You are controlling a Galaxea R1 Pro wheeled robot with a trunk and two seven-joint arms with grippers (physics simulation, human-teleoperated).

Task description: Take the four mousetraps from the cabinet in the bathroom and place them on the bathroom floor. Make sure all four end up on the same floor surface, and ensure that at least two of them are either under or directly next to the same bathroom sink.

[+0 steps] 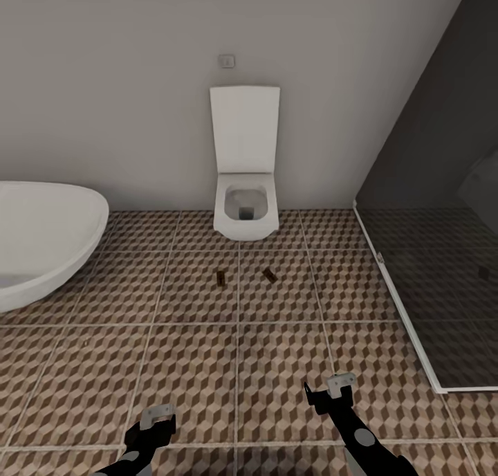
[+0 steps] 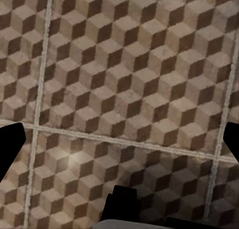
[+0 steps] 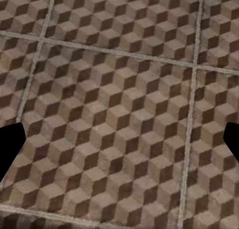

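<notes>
Bathroom floor (image 1: 194,365): open cube-pattern tile ahead of both claws, bounded by bathtub (image 1: 41,241) far left, shower screen edge (image 1: 401,303) right, toilet (image 1: 245,213) ahead.
Mousetraps: two, first (image 1: 220,278) and second (image 1: 269,275), lying apart on tile before the toilet, well ahead of the claws.
Left claw (image 1: 153,420): released, empty.
Right claw (image 1: 330,389): released, empty.

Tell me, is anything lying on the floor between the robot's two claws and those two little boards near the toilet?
No. In the head view, only bare patterned floor separates the left gripper and right gripper from the mousetraps.
</notes>
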